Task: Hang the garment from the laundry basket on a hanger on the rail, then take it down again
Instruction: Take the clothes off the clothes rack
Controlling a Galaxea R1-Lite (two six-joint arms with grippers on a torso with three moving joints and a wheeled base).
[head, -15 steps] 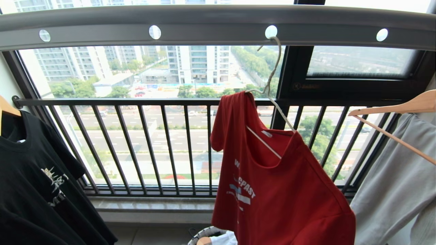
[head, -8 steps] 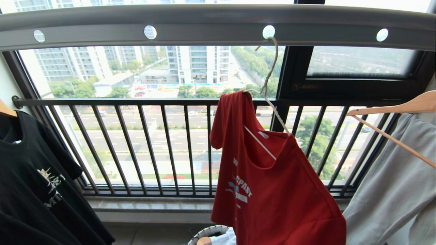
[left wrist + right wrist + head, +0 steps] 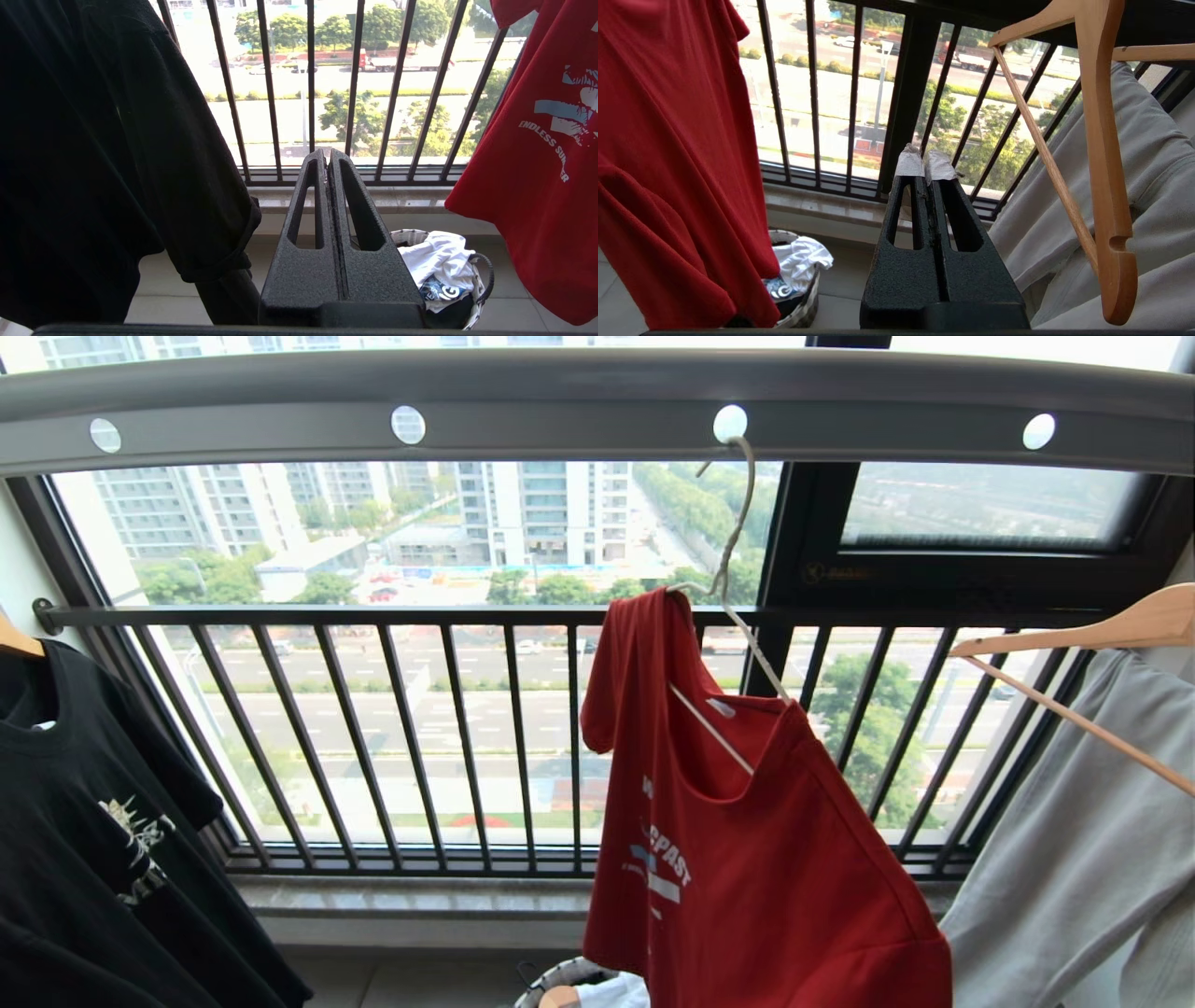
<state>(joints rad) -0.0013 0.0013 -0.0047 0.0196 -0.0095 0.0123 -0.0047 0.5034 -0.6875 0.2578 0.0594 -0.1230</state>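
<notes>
The red garment (image 3: 747,859) hangs crooked on the thin wire hanger (image 3: 736,537), whose hook sits in a hole of the grey rail (image 3: 560,392). The hanger tilts steeply, with one shoulder of the garment bunched high at its upper end. Below it, the laundry basket (image 3: 551,978) shows at the bottom edge. My left gripper (image 3: 328,156) is shut and empty, low between the black T-shirt and the garment (image 3: 537,186), with the basket (image 3: 411,235) beyond it. My right gripper (image 3: 925,161), tips taped, is shut and empty to the right of the garment (image 3: 668,163). Neither gripper shows in the head view.
A black printed T-shirt (image 3: 103,821) hangs at the left. At the right a pale garment (image 3: 1074,877) hangs on a wooden hanger (image 3: 1106,163), close beside my right gripper. The dark window railing (image 3: 467,737) runs behind. A white printed garment (image 3: 439,261) lies in the basket.
The rail and the things hung on it have shifted slightly to the left in the head view; the camera has not moved. The red garment has swayed a little on its hanger.
</notes>
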